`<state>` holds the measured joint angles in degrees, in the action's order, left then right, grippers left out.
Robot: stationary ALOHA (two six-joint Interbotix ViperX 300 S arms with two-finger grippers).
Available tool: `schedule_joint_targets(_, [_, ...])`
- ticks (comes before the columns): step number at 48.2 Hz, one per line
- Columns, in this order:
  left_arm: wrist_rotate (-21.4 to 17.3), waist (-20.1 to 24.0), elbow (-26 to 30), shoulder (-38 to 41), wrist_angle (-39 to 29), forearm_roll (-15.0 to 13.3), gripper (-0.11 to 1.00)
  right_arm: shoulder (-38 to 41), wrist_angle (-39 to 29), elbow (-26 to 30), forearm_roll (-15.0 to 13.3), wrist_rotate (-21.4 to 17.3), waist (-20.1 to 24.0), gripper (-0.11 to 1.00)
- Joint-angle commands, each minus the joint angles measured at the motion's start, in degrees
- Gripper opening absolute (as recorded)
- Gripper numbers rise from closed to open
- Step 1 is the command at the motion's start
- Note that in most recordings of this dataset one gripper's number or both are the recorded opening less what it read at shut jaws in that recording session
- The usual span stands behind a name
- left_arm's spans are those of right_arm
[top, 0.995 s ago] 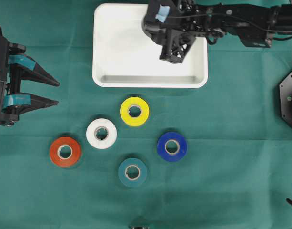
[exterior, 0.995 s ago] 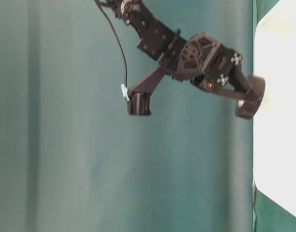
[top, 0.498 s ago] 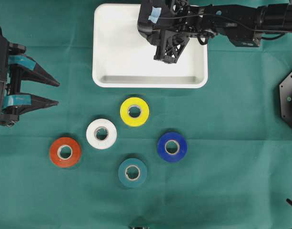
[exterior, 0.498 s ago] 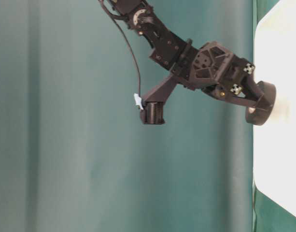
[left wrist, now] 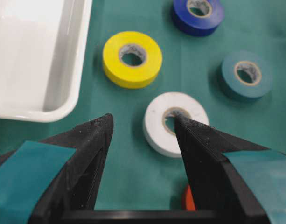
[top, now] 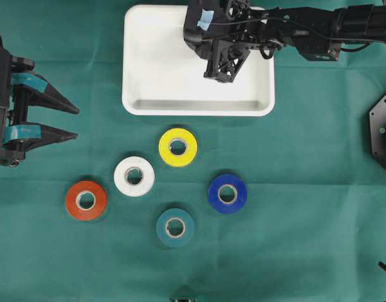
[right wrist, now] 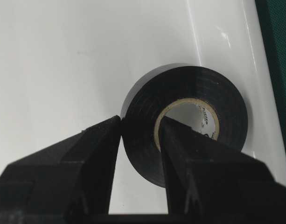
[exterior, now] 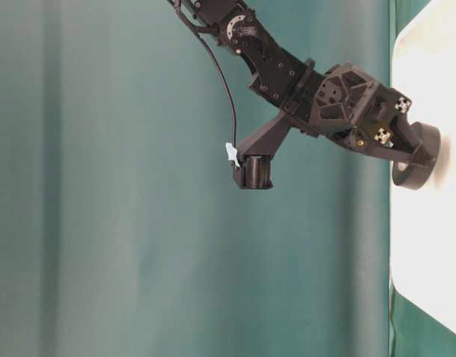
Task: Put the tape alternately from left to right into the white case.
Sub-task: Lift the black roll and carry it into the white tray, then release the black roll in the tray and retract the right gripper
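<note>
Lowered since the earlier frame, right pincer (right wrist: pixel 140 140), clenched on black roll (right wrist: pixel 184 123) through its core, holds it just above white case (top: pixel 155 69) floor, back middle.

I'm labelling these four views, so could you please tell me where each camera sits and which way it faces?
Overhead: straight down on white case, five rolls, both arms.
Table-level: sideways-turned picture of right gripper over the case.
Left wrist: along open left gripper to white roll.
Right wrist: along jaws shut on black roll.
Shared: black roll, table-level and right wrist.
</note>
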<state>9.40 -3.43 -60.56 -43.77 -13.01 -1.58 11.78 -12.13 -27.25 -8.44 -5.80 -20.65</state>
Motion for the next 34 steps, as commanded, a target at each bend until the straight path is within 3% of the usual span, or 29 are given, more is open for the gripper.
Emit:
schedule_joint_targets(1, [0.00, -0.18, 0.70, 0.00, 0.44, -0.09, 0.58, -1.05, 0.44, 0.62, -0.09, -0.09, 0.09, 0.01])
schedule_joint_targets(12, [0.00, -0.18, 0.79, 0.00, 0.44, -0.09, 0.58, -1.14, 0.09, 0.53, -0.09, -0.18, 0.44, 0.03])
schedule_joint_targets(16, [0.00, -0.18, 0.79, -0.09, 0.44, -0.09, 0.58, -1.14, -0.18, 0.53, -0.09, -0.09, 0.79, 0.17])
schedule_joint_targets(23, [0.00, -0.18, 0.70, 0.00, 0.44, -0.09, 0.58, -1.41, -0.09, 0.53, -0.09, 0.00, 1.05, 0.60])
schedule_joint_targets(25, [0.00, -0.18, 0.70, 0.00, 0.53, -0.09, 0.58, -1.76, -0.18, 0.53, -0.18, 0.09, 1.05, 0.67])
schedule_joint_targets(29, [0.00, -0.18, 0.70, -0.09, 0.53, -0.09, 0.58, -2.90, -0.44, 0.26, -0.09, 0.09, 1.05, 0.61])
schedule_joint_targets(34, [0.00, -0.18, 0.70, -0.09, 0.44, -0.09, 0.58, -5.62, -0.70, -0.88, -0.09, 0.09, 1.05, 0.61])
